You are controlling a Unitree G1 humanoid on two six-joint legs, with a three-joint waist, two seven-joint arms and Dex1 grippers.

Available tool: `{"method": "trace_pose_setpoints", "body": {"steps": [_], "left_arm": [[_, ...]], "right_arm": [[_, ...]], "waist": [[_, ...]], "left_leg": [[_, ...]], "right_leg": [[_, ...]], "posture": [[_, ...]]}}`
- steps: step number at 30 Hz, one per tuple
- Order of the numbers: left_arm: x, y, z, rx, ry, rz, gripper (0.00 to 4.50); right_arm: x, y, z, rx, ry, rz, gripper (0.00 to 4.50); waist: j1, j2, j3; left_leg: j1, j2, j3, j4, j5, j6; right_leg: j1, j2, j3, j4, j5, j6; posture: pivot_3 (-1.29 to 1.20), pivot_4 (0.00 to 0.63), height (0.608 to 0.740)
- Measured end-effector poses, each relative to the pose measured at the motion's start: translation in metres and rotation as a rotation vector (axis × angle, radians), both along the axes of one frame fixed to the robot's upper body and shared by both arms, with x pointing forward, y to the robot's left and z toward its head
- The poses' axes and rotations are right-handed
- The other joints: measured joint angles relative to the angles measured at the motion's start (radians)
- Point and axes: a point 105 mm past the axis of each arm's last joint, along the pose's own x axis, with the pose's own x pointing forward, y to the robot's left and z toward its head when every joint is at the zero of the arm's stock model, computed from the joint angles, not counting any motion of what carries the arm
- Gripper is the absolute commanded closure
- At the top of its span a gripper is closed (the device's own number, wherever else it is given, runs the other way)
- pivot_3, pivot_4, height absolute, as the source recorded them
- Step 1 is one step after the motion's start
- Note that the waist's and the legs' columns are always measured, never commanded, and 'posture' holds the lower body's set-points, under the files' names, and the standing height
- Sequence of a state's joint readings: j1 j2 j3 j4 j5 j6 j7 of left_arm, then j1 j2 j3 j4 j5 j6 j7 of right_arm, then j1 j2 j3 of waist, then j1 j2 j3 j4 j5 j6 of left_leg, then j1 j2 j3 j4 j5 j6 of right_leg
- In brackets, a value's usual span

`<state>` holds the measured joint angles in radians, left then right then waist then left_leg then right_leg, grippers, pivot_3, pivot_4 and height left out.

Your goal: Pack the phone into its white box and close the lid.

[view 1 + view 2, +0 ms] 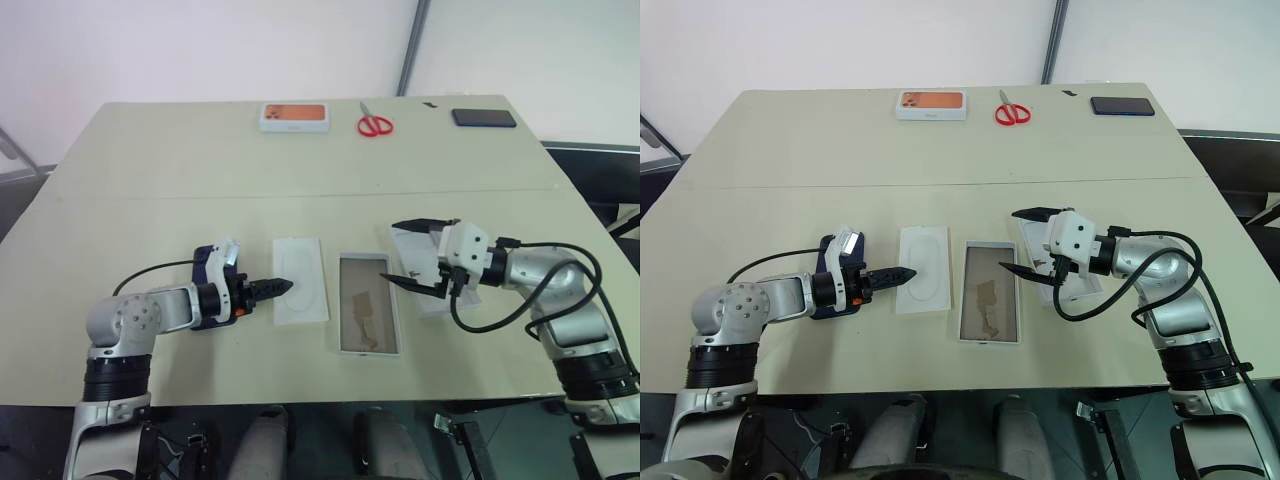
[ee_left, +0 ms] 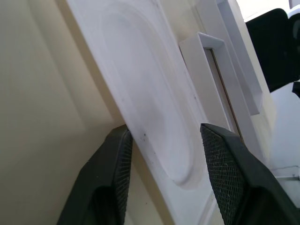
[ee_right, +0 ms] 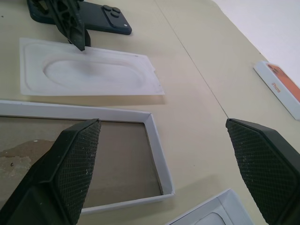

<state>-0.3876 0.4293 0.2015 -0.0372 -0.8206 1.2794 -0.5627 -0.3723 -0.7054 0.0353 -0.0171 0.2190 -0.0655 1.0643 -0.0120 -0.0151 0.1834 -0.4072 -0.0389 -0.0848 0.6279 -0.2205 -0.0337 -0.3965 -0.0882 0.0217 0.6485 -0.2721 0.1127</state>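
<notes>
**A:** What does the right wrist view show?

**B:** The phone (image 3: 110,21) is slim, glossy and dark navy, with a lens cluster at one corner. It lies flat on the table (image 3: 197,79), just beyond a white moulded insert (image 3: 89,72). The white box (image 3: 157,150) lies open and nearer, its floor brownish with a pale patch and no phone in it. A corner of the lid (image 3: 220,211) is nearest of all. The right pincer (image 3: 161,124) is spread wide and grasps nothing. The left pincer (image 3: 80,43) points down at the insert's far edge.

**A:** And the left wrist view?

**B:** The left pincer's fingers are partly apart and straddle the insert's edge. One finger touches the edge, but nothing is clamped.

**A:** And the head views?

**B:** From left to right lie the insert, the box, then the lid, hollow side up. Red scissors (image 1: 375,123) lie at the table's far edge.
</notes>
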Motion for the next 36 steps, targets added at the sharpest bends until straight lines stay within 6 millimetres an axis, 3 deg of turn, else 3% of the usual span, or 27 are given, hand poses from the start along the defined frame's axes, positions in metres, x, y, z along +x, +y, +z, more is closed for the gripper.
{"method": "trace_pose_setpoints", "body": {"steps": [4, 7, 9, 18, 22, 24, 33, 36], "left_arm": [[0.0, 0.0, 0.0, -0.001, 0.001, 0.003, 2.22], [0.001, 0.001, -0.002, 0.001, 0.007, 0.008, 3.09], [0.001, 0.003, -0.004, -0.001, 0.02, 0.02, 4.06], [0.005, 0.005, 0.002, -0.081, 0.061, 0.053, 4.06], [0.011, 0.012, 0.005, -0.123, 0.085, 0.094, 4.06], [0.011, 0.013, 0.005, -0.127, 0.091, 0.094, 4.29], [0.009, 0.01, 0.002, -0.031, 0.056, 0.047, 4.29], [0.014, 0.014, 0.002, -0.053, 0.054, 0.079, 3.41]], "right_arm": [[0.0, 0.0, 0.0, -0.001, -0.001, 0.0, 0.0], [0.0, 0.0, 0.0, -0.001, -0.006, 0.002, 0.0], [0.0, 0.0, 0.0, -0.002, -0.006, 0.002, 0.0], [-0.002, 0.0, -0.003, -0.001, 0.013, 0.005, 0.0], [-0.015, 0.006, -0.008, 0.026, 0.088, 0.047, 0.0], [-0.02, 0.008, -0.011, 0.024, 0.103, 0.062, 0.0], [-0.015, 0.01, -0.004, 0.034, 0.088, 0.043, 0.0], [-0.016, 0.011, -0.005, 0.034, 0.09, 0.042, 0.0]], "waist": [[0.0, 0.0, 0.0], [0.0, 0.0, 0.0], [0.0, 0.0, 0.0], [0.0, 0.001, 0.0], [-0.001, 0.001, 0.0], [-0.002, 0.001, 0.0], [0.0, 0.001, -0.001], [0.0, 0.001, 0.0]], "left_leg": [[0.0, 0.0, 0.0, 0.0, 0.0, 0.0], [0.0, 0.0, 0.0, 0.0, 0.0, 0.0], [0.0, 0.0, 0.0, 0.0, 0.0, 0.0], [0.0, 0.0, 0.0, 0.0, 0.0, 0.0], [0.0, 0.0, 0.0, 0.0, 0.0, 0.0], [0.0, 0.0, 0.0, 0.0, 0.0, 0.0], [0.001, 0.0, 0.0, -0.001, 0.0, 0.0], [0.0, 0.0, 0.0, 0.0, 0.0, 0.0]], "right_leg": [[0.0, 0.0, 0.0, 0.0, 0.0, 0.0], [0.0, 0.0, 0.0, 0.0, 0.0, 0.0], [0.0, 0.0, 0.0, 0.0, 0.0, 0.0], [0.0, 0.0, 0.0, 0.0, 0.0, 0.0], [0.0, 0.0, 0.0, 0.0, 0.0, 0.0], [0.0, 0.0, 0.0, 0.0, 0.0, 0.0], [0.0, 0.0, 0.0, 0.0, 0.0, 0.0], [0.0, 0.0, 0.0, 0.0, 0.0, 0.0]], "posture": [[0.0, 0.15, 0.74], [0.0, 0.15, 0.74], [0.0, 0.15, 0.74], [0.0, 0.15, 0.74], [0.0, 0.15, 0.74], [0.0, 0.15, 0.74], [0.0, 0.15, 0.74], [0.0, 0.15, 0.74]]}}
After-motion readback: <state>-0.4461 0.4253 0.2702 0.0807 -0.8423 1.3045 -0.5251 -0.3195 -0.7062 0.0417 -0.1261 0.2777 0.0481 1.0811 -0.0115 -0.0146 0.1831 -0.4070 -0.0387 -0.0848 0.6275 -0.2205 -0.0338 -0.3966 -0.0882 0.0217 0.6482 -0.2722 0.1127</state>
